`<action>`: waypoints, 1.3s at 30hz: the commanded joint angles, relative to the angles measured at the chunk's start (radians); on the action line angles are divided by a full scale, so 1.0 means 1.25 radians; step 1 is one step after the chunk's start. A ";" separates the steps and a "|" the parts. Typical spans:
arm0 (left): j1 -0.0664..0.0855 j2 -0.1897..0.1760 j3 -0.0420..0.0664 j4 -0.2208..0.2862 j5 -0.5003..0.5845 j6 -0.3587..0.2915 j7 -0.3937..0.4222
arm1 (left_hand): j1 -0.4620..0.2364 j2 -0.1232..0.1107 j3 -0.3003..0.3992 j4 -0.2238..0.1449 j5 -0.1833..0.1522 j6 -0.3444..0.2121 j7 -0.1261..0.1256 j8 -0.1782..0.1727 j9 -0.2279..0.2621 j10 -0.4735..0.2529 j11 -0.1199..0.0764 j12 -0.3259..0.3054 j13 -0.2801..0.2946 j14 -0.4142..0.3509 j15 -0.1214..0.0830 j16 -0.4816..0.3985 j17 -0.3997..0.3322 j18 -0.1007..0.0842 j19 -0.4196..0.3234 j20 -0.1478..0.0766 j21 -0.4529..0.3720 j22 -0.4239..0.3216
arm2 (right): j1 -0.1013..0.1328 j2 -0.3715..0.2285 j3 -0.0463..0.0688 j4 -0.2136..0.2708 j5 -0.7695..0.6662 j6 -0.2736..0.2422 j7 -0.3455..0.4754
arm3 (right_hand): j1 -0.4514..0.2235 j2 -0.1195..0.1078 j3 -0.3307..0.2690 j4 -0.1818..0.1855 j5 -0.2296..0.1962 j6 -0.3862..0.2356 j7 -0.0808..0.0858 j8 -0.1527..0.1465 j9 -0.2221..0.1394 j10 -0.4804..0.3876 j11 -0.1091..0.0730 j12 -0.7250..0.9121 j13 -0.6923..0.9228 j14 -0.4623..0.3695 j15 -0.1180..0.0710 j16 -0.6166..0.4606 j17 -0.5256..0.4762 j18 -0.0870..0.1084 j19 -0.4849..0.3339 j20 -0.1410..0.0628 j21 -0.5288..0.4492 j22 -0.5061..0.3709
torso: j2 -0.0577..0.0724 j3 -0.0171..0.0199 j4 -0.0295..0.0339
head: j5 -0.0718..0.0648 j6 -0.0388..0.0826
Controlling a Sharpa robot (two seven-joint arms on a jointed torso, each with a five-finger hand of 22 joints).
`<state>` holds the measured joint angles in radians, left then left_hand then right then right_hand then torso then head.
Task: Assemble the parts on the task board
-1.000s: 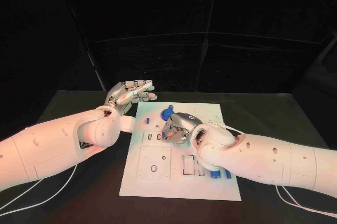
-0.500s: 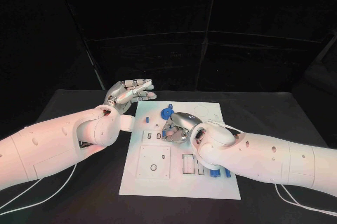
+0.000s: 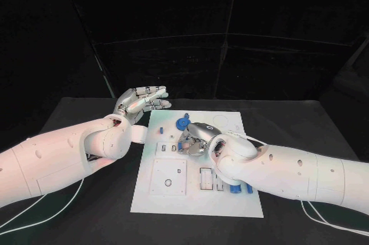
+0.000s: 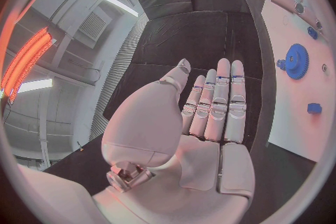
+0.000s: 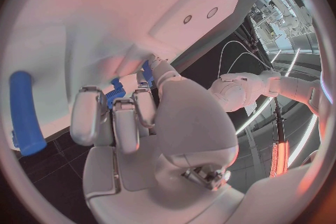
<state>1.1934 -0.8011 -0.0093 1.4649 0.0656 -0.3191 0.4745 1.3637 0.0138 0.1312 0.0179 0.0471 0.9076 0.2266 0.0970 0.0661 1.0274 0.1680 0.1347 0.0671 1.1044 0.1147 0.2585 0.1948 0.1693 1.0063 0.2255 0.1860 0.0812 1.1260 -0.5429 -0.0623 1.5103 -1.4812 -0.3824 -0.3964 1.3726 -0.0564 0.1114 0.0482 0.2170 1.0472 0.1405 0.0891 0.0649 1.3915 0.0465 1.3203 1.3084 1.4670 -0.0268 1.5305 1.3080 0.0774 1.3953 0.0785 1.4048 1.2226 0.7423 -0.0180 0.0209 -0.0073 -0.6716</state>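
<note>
Task board [image 3: 196, 202], a white plate, lies flat in the middle of the black bench [image 3: 307, 122], with cut-out slots across it; no writing on it is legible from where I stand. Right robot hand [image 3: 196, 140] hovers over the board's middle, fingers curled around a small blue part [image 5: 115, 94]. Left robot hand [image 3: 142, 101] hovers off the board's far left corner, fingers straight and together, holding nothing. A blue gear [image 4: 297, 61] sits near the board's far end, and blue pegs [image 3: 240, 189] stand near its right edge.

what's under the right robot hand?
The right robot hand is held above the task board; the right wrist view shows a small blue part at its fingertips. Whether it is gripped, and the slot beneath, are covered.
</note>
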 commanded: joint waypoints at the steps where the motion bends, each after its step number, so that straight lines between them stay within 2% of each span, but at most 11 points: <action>1: 0.001 0.000 0.001 0.001 -0.004 0.010 0.004 | -0.002 0.002 0.001 -0.006 0.003 0.003 0.002 -0.005 -0.001 0.001 0.002 -0.004 -0.001 -0.003 0.001 -0.001 0.001 0.010 0.006 0.000 -0.004 -0.001 | -0.001 0.000 -0.002 0.000 -0.002 0.011 -0.010 | -0.006 -0.008 -0.002 0.006 -0.008 -0.006 0.000 -0.005 0.001 -0.002 0.006 -0.003 0.013 0.067 0.005 -0.006 0.137 -0.005 0.000 0.006 -0.003 -0.001 | 0.000 -0.0001 -0.0001 | 0.000 0.000; 24: 0.001 -0.001 0.000 0.000 -0.004 0.010 0.004 | -0.002 0.002 0.001 -0.006 0.003 0.003 0.002 -0.005 -0.001 0.001 0.002 -0.004 -0.001 -0.003 0.001 -0.001 0.001 0.010 0.006 0.000 -0.004 -0.001 | -0.001 0.002 -0.002 0.000 -0.002 -0.006 -0.013 | -0.020 -0.017 -0.013 0.014 -0.014 -0.013 0.001 -0.009 0.001 -0.003 0.007 -0.003 0.012 0.067 0.007 -0.007 0.134 -0.004 -0.001 0.008 -0.004 -0.003 | 0.000 -0.0001 0.0000 | 0.000 -0.003; 27: 0.001 -0.001 0.000 0.000 -0.004 0.011 0.004 | -0.002 0.002 0.001 -0.006 0.003 0.003 0.002 -0.005 -0.001 0.001 0.002 -0.004 -0.001 -0.003 0.001 -0.001 0.001 0.010 0.006 0.000 -0.004 -0.001 | -0.001 0.001 -0.002 0.002 -0.005 -0.018 -0.013 | -0.023 -0.029 -0.022 0.017 -0.013 -0.046 0.008 -0.021 -0.001 -0.016 0.013 -0.017 -0.001 0.067 0.011 -0.008 0.133 -0.003 -0.005 0.011 -0.009 -0.011 | 0.000 0.0000 -0.0001 | 0.000 -0.003; 29: 0.001 -0.001 0.000 0.000 -0.004 0.011 0.004 | -0.002 0.002 0.001 -0.006 0.003 0.003 0.002 -0.005 -0.001 0.001 0.002 -0.004 -0.001 -0.003 0.001 -0.001 0.001 0.010 0.006 0.000 -0.004 -0.001 | -0.001 -0.001 -0.002 0.004 -0.010 -0.029 -0.011 | -0.026 -0.049 -0.039 0.025 0.013 -0.097 0.019 -0.020 -0.003 -0.034 0.022 -0.037 -0.021 0.067 0.018 -0.006 0.138 -0.003 -0.007 0.016 -0.012 -0.015 | 0.000 0.0005 -0.0001 | 0.000 -0.002; 31: 0.001 -0.001 0.000 -0.001 -0.004 0.012 0.004 | -0.002 0.002 0.001 -0.006 0.003 0.003 0.002 -0.005 -0.001 0.001 0.002 -0.005 -0.001 -0.003 0.001 -0.001 0.001 0.010 0.006 0.000 -0.005 -0.001 | -0.001 -0.003 -0.002 0.007 -0.014 -0.040 -0.006 | -0.019 -0.059 -0.058 0.036 0.025 -0.131 0.027 -0.022 -0.001 -0.041 0.030 -0.041 -0.027 0.068 0.025 -0.004 0.141 -0.002 -0.008 0.023 -0.013 -0.016 | 0.000 0.0009 0.0000 | 0.000 -0.002; 34: 0.001 -0.001 0.000 -0.002 -0.004 0.012 0.004 | -0.002 0.002 0.001 -0.006 0.003 0.003 0.002 -0.005 -0.001 0.001 0.002 -0.005 -0.001 -0.003 0.001 -0.001 0.001 0.010 0.006 0.000 -0.005 -0.001 | -0.001 -0.008 -0.002 0.015 -0.017 -0.055 0.002 | -0.001 -0.062 -0.080 0.058 0.027 -0.144 0.031 -0.019 0.001 -0.044 0.034 -0.040 -0.030 0.068 0.030 -0.003 0.143 -0.002 -0.009 0.028 -0.013 -0.017 | -0.001 0.0013 -0.0002 | 0.001 -0.001; 39: 0.001 -0.001 -0.001 -0.005 -0.004 0.013 0.004 | -0.002 0.002 0.001 -0.007 0.003 0.003 0.002 -0.005 -0.001 0.001 0.002 -0.005 -0.001 -0.003 0.001 -0.001 0.001 0.010 0.006 0.000 -0.005 -0.001 | -0.001 -0.025 -0.001 0.041 -0.025 -0.077 0.029 | 0.010 -0.061 -0.086 0.066 0.027 -0.148 0.032 -0.018 0.001 -0.045 0.036 -0.039 -0.031 0.068 0.031 -0.003 0.143 -0.002 -0.008 0.030 -0.013 -0.016 | -0.001 0.0009 -0.0004 | 0.000 -0.001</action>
<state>1.1933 -0.8022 -0.0108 1.4590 0.0655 -0.3170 0.4740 1.3637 0.0138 0.1340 0.0151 0.0471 0.9076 0.2266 0.0970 0.0661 1.0274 0.1680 0.1347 0.0664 1.1044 0.1147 0.2585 0.1945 0.1693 1.0063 0.2255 0.1860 0.0806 1.1229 -0.5703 -0.0646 1.5509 -1.4931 -0.4301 -0.3953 1.3768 -0.1311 0.0079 0.1290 0.2469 0.8726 0.1806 0.0629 0.0652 1.3390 0.0880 1.2720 1.2704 1.4667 0.0020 1.5267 1.3076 0.0774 1.3850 0.1110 1.3929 1.2029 0.7420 -0.0167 0.0209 -0.0065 -0.6724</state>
